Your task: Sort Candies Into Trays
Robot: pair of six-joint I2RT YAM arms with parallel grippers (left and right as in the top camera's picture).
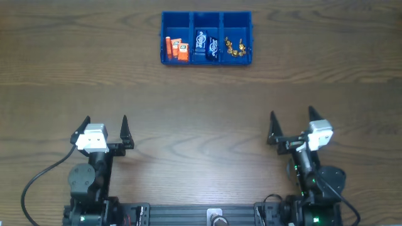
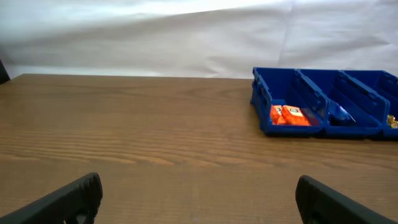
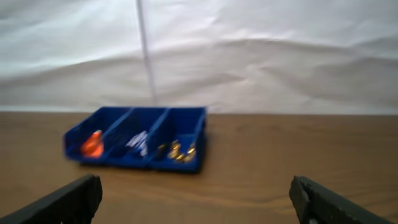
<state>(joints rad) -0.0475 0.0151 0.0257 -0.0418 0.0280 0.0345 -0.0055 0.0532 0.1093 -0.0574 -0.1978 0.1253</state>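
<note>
A blue tray (image 1: 206, 15) with three compartments stands at the far middle of the table. Its left compartment holds orange candies (image 1: 176, 49), the middle one blue-wrapped candies (image 1: 205, 45), the right one gold candies (image 1: 235, 46). The tray (image 2: 292, 82) with orange candies (image 2: 289, 115) shows in the left wrist view, and the tray (image 3: 196, 127) again in the right wrist view. My left gripper (image 1: 106, 130) rests open near the front left, nothing between its fingers. My right gripper (image 1: 291, 125) is moving, open, near the front right, also holding nothing.
The wooden table (image 1: 201, 107) lies bare between the tray and both grippers. A white backdrop (image 2: 155, 37) hangs behind the table's far edge. Cables (image 1: 38, 182) run beside the left arm's base.
</note>
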